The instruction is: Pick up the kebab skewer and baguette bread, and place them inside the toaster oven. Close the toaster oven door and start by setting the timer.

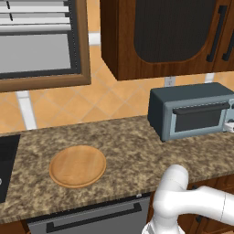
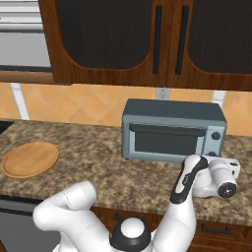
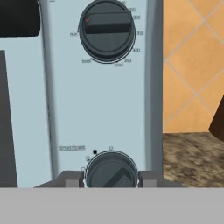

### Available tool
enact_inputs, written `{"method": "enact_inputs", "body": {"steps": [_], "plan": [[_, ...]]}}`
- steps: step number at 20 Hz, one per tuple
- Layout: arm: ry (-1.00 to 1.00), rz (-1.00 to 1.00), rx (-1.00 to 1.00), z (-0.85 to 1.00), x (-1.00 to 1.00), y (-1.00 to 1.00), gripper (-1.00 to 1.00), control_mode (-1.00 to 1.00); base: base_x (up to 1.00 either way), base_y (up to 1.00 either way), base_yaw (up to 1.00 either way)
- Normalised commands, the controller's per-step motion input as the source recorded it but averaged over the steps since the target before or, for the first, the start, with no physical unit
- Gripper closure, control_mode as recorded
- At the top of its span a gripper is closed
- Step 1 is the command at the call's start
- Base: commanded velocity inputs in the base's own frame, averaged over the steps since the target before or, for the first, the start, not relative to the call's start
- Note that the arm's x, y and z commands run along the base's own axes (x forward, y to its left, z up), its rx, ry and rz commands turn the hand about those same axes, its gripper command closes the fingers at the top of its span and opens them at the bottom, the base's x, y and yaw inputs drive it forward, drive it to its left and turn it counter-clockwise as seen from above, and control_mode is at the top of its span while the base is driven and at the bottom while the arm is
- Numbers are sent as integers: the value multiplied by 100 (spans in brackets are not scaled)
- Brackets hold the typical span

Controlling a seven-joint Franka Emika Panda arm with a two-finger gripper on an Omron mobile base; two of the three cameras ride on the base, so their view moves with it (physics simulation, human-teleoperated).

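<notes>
The grey-blue toaster oven (image 1: pixel 192 114) (image 2: pixel 172 130) stands at the back of the counter. Its door (image 1: pixel 199 119) (image 2: pixel 167 140) is closed, dark glass upright. In the hand view my gripper (image 3: pixel 111 178) is at the control strip, one fingertip on each side of the lower timer knob (image 3: pixel 111 170), pressed against its rim. The upper dial (image 3: pixel 107 29) sits untouched above it. From the right base view the hand (image 2: pixel 219 177) reaches the oven's right front corner. The kebab skewer and baguette bread are out of view; the dark glass hides the inside.
A round wooden plate (image 1: pixel 77 165) (image 2: pixel 29 159) lies bare on the granite counter left of the oven. Dark wall cabinets (image 2: pixel 123 39) hang above the oven. A cooktop edge (image 1: pixel 7 164) sits far left, and a dishwasher front (image 1: pixel 91 217) lies below the counter.
</notes>
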Motion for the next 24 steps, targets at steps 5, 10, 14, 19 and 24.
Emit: {"method": "enact_inputs", "body": {"steps": [5,10,14,19,24], "plan": [[0,0,6,-1,0,-1,100,-100,0,0,0],[0,-2,21,-2,0,-3,100,-100,0,0,0],[0,-5,24,-2,0,-1,100,-100,0,0,0],[0,-7,26,-9,0,0,100,-100,0,0,0],[0,-4,29,-10,0,-4,100,-100,0,0,0]]}}
